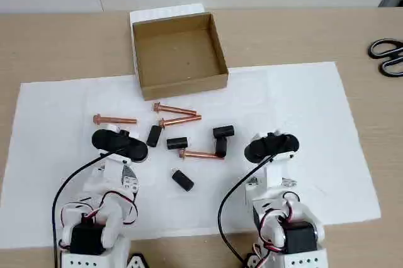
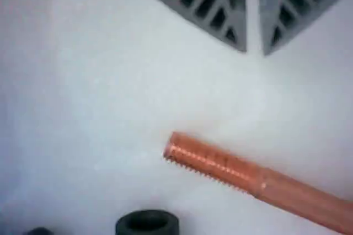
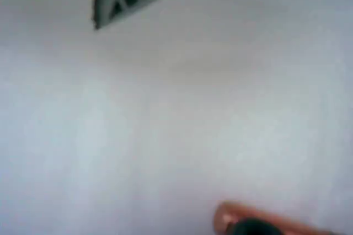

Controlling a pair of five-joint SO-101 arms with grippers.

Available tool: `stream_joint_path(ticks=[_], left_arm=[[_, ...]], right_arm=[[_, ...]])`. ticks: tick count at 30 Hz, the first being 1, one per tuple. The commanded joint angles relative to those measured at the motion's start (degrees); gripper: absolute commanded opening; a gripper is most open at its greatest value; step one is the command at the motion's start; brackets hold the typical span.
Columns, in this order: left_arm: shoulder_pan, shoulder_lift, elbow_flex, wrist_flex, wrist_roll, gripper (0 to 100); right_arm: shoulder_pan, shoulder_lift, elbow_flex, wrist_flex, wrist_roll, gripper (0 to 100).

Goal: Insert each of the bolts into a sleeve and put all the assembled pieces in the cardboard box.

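Note:
Several copper bolts and several short black sleeves lie loose on the white sheet, just in front of the open cardboard box. No bolt sits in a sleeve, and the box holds nothing. My left gripper hovers low over the paper, shut and holding nothing. Close to it are the threaded tip of a bolt and a sleeve. My right gripper hangs over bare paper to the right of the parts, with a bolt end and a sleeve nearby.
A white paper sheet covers the middle of the wooden table. Black scissors lie at the far right edge. The paper to the right of the right arm and to the left of the left arm is bare.

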Motion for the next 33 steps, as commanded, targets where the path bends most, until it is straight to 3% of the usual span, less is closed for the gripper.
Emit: stream_joint_path(ticks=[1, 4, 9, 12, 17, 21, 23, 26, 30, 33], left_arm=[[-2.7, -0.7, -0.6, -3.1, 7.6, 1], [-7.6, -0.6, -3.5, -5.1, 14.5, 1], [-8.4, 0.8, -10.8, 1.4, 12.0, 1], [-11.0, 6.8, -17.6, 1.9, 11.9, 1], [-12.0, 27.8, -34.2, -1.8, 12.2, 1], [-12.0, 49.1, -50.3, 3.4, 12.1, 1], [-12.3, 58.9, -58.3, 9.1, 11.9, 1], [-14.5, 71.7, -67.9, 18.9, 12.5, 1], [-16.1, 85.8, -76.0, 18.4, 16.2, 1], [-16.0, 92.1, -79.9, 21.5, 10.6, 1]], right_arm=[[-2.2, -0.5, 0.1, -2.9, 0.1, 15.6], [-2.2, 0.0, -1.1, -8.6, 0.5, 15.5], [5.5, 2.6, -13.5, -8.7, 1.6, 15.5], [6.8, 12.1, -20.4, -6.9, 5.2, 15.5], [7.1, 39.4, -36.9, -6.3, 8.7, 15.6], [6.5, 60.7, -51.6, -3.3, 19.1, 15.7], [6.4, 69.4, -56.6, -2.2, 20.0, 15.7], [6.9, 78.0, -64.5, -1.1, 18.0, 15.7], [6.7, 83.8, -73.8, 2.4, 19.5, 15.7], [5.6, 85.6, -78.8, 2.9, 20.3, 15.4]])
